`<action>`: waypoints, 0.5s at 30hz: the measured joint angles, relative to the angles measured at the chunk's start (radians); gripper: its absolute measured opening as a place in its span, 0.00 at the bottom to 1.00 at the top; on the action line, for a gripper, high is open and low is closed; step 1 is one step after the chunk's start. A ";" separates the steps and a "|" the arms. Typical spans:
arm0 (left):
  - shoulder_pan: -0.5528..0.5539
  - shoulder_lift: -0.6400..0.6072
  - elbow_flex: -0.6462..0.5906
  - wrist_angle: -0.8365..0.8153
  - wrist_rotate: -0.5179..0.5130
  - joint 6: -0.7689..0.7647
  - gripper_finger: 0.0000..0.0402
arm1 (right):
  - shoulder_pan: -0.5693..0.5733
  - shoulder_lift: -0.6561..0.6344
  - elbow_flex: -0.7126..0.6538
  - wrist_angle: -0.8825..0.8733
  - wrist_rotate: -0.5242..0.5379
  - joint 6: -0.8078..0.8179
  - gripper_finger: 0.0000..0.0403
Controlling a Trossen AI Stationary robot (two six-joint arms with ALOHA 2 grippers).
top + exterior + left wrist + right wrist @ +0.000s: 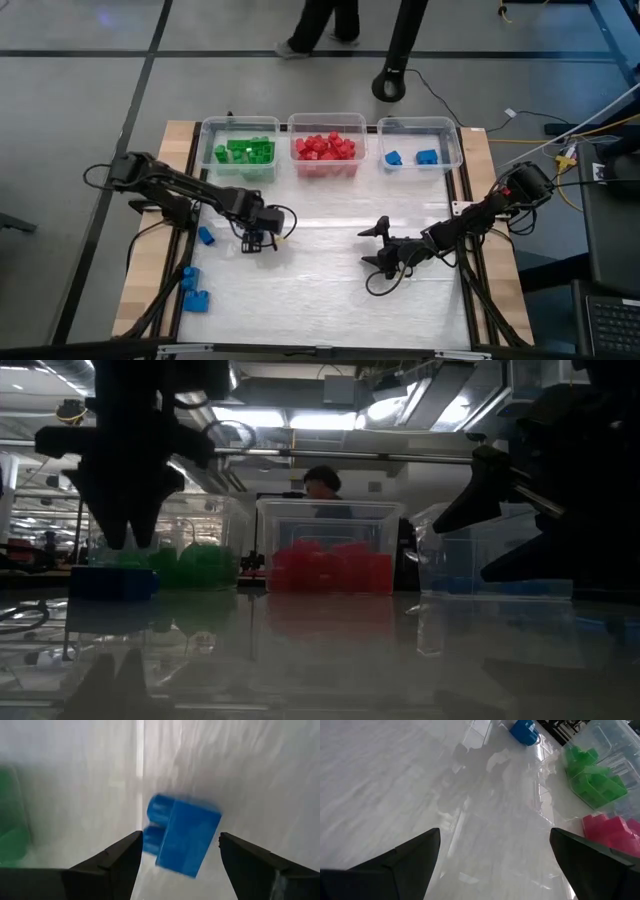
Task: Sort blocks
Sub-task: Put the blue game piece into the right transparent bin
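The left gripper (177, 851) hangs just above the white tabletop (320, 290) with its two dark fingers (112, 862) spread apart, and a small blue studded plastic brick (182, 836) lies on the table between and just beyond the fingertips, not touched by either. To this gripper's outer side, a second blue brick (206, 237) sits near it, and two more blue bricks (192, 290) lie farther off toward the table's front corner. Across the table, well apart, the right gripper (380, 245) rests low over bare table with its fingers wide open and empty. Beyond both grippers, along the far edge, stand three clear plastic rectangular bins: one (240, 125) holding green bricks (245, 151), the middle one (327, 120) red bricks (324, 148), the third (420, 125) two blue bricks (410, 158). A person (322, 482) shows behind the bins.
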 joint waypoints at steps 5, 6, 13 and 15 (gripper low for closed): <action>0.016 -0.091 -0.078 0.108 0.003 -0.002 0.62 | 0.000 0.000 0.000 0.002 0.001 0.000 0.93; 0.019 -0.097 -0.093 0.117 0.003 -0.002 0.62 | 0.000 0.000 0.000 0.002 0.000 0.000 0.93; 0.032 -0.101 -0.189 0.225 0.013 0.028 0.62 | 0.000 0.000 0.000 0.003 0.001 0.000 0.93; 0.035 -0.104 -0.203 0.244 0.014 0.028 0.62 | 0.000 0.000 0.000 0.003 0.001 0.000 0.93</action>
